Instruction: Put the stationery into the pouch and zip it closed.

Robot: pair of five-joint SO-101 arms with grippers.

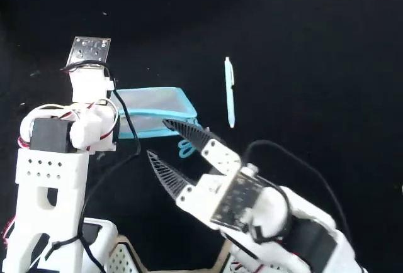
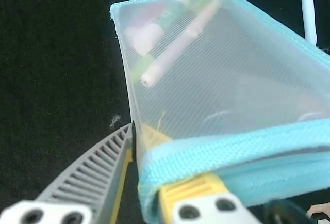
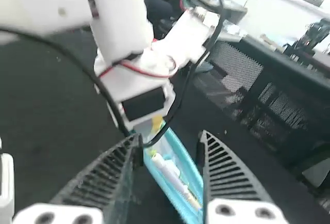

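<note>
**Ana:** Turquoise trim marks the pouch (image 1: 154, 106). It is held above the black table (image 1: 315, 53), toward the left in the high view. How far along is this?

**Ben:** Partway, I'd judge. The left wrist view looks through the translucent wall at pieces already inside: a pale stick (image 2: 178, 43) and some pinkish and green bits I can't name. One pen (image 1: 230, 90) lies on the table, apart from the pouch and beyond its right end.

**Ana:** So that pen goes in, then the zip?

**Ben:** Yes. In the right wrist view the top edge looks parted, with stationery showing in the gap. I take the zip as not yet closed, though I can't be certain.

**Ana:** And the grippers?

**Ben:** The left gripper (image 2: 138, 133) is clamped on the pouch's corner, with the hem running between its grey finger and its yellow-padded jaw. The right gripper (image 1: 157, 138) has its black fingers partly open and holds nothing. It sits just beside the pouch's right end and the blue zip-pull loop (image 1: 186, 149).

**Ana:** What does each view add?

**Ben:** The high view gives the layout of pen, pouch and both arms. The left wrist view gives the contents and the grip, which the arm's body covers from above. The right wrist view looks along the pouch's top edge, between the spread fingers, toward the left arm (image 3: 129, 53).
</note>
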